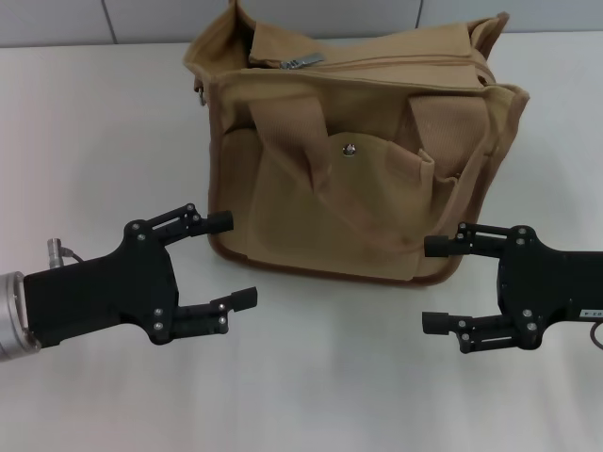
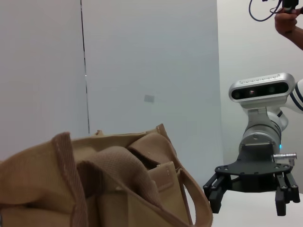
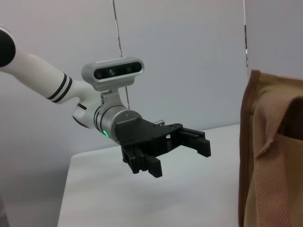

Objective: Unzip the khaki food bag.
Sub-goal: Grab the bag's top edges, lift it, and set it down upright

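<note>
The khaki food bag point(image 1: 358, 160) stands upright on the white table point(image 1: 94, 122), front pockets and silver snap stud point(image 1: 350, 148) facing me. Its metal zipper pull point(image 1: 303, 62) lies at the left end of the top zipper. My left gripper point(image 1: 234, 260) is open and empty, low in front of the bag's left bottom corner. My right gripper point(image 1: 434, 284) is open and empty in front of the bag's right bottom corner. The left wrist view shows the bag point(image 2: 109, 189) and the right gripper point(image 2: 248, 203). The right wrist view shows the bag's side point(image 3: 272, 156) and the left gripper point(image 3: 177, 156).
The bag's webbing handles point(image 1: 292, 141) hang over its front. A grey panelled wall point(image 1: 141, 19) runs behind the table. A person's hand point(image 2: 289, 21) holding a cable shows far off in the left wrist view.
</note>
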